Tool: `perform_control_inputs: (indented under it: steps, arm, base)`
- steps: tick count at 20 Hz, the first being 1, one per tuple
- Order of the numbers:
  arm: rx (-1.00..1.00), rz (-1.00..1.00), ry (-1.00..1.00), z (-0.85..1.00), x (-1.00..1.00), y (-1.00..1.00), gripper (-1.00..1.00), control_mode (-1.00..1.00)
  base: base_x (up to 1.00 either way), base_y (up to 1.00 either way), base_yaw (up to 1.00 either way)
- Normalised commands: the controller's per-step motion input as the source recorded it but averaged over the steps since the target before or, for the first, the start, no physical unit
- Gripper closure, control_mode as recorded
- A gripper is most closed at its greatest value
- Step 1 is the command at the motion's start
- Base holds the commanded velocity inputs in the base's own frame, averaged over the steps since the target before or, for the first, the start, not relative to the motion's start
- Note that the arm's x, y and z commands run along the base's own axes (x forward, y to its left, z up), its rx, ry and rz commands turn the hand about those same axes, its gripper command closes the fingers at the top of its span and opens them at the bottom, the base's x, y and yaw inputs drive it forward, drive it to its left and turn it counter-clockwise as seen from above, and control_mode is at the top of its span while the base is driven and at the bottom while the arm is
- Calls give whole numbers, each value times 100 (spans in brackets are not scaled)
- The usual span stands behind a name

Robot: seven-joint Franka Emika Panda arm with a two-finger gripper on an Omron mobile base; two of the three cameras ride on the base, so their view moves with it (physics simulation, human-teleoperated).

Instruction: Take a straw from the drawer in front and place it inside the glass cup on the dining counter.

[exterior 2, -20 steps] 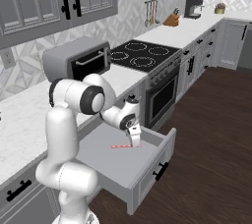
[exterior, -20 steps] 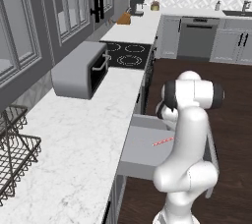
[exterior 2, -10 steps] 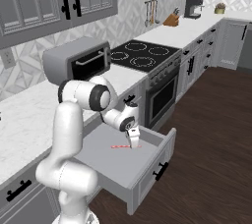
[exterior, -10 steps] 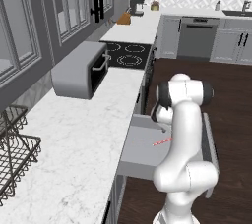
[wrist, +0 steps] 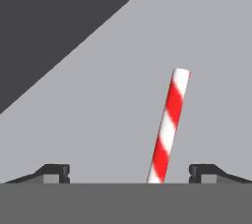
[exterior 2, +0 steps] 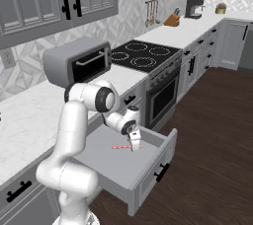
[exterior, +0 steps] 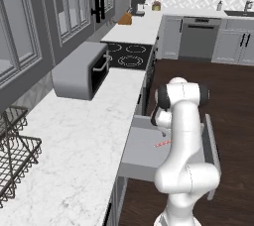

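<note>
The gripper [wrist: 129, 171] is standing wide apart, grasping nothing, its two dark fingertips [wrist: 54, 171] flanking the lower end of one straw [wrist: 169, 126] without touching it. One straw, red-and-white striped, thin and straight, is lying flat on the floor of the one pulled-out grey drawer [exterior 2: 148, 169], at the centre of the right base view.

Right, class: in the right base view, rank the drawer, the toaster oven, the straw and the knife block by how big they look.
1. drawer
2. toaster oven, though it sits farther back, so the gap is unsure
3. knife block, far from the camera
4. straw
</note>
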Motion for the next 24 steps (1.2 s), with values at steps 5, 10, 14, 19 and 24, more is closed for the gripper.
perform_control_inputs:
  steps: [5, 10, 14, 19, 24]
  arm:
    - [0, -4, 5, -45, 0, 0, -100, -100]
    - [0, -5, 6, -52, 0, 0, 100, -100]
    - [0, -6, 3, -44, 0, 0, 100, -100]
    - [0, -9, 7, -12, 0, 0, 100, -100]
    - [0, -9, 8, 0, 0, 0, 100, -100]
  base:
    - [0, 0, 0]
    - [0, 0, 0]
    - [0, 0, 0]
    - [0, 0, 0]
    - [0, 0, 0]
